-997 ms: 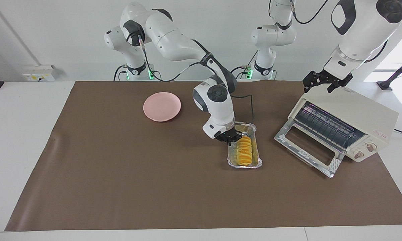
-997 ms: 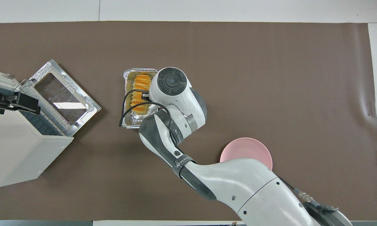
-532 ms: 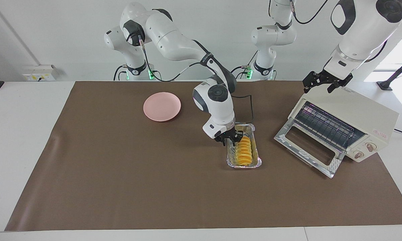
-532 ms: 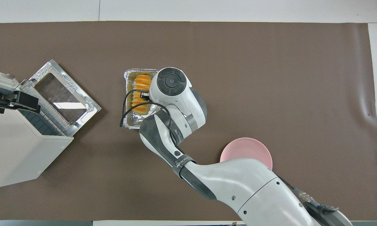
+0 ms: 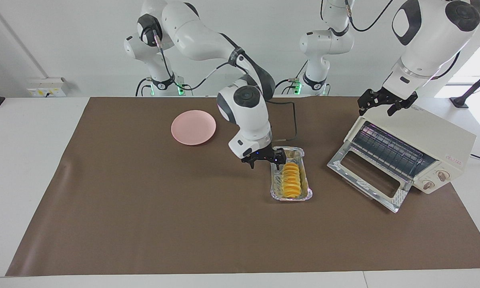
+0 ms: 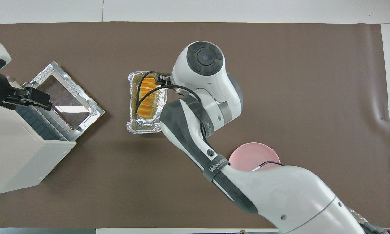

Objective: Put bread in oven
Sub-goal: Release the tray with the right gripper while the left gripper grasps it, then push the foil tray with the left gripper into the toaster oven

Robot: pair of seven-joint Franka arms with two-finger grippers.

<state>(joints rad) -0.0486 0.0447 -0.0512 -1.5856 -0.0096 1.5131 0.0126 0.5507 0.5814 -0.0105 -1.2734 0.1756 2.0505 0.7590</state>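
The golden ridged bread [image 5: 291,181] lies in a silver foil tray [image 5: 304,194] at the middle of the mat; it also shows in the overhead view [image 6: 148,97]. My right gripper [image 5: 266,161] is open and empty, raised well above the mat beside the tray's end nearer the robots, apart from the bread. The cream-white oven [image 5: 436,138] stands toward the left arm's end of the table, its glass door [image 5: 368,180] dropped open and the wire rack showing. My left gripper [image 5: 378,107] hovers open over the oven's top edge above the door and waits.
A pink plate [image 5: 193,127] lies on the brown mat toward the right arm's end, nearer the robots than the tray. The right arm's cable [image 5: 294,120] hangs by the tray. In the overhead view the right arm's wrist [image 6: 203,58] hides its gripper.
My right gripper has lifted off the bread's near end and moved toward the right arm's end, fingers spread. The bread stays in the tray. The left gripper shifted slightly.
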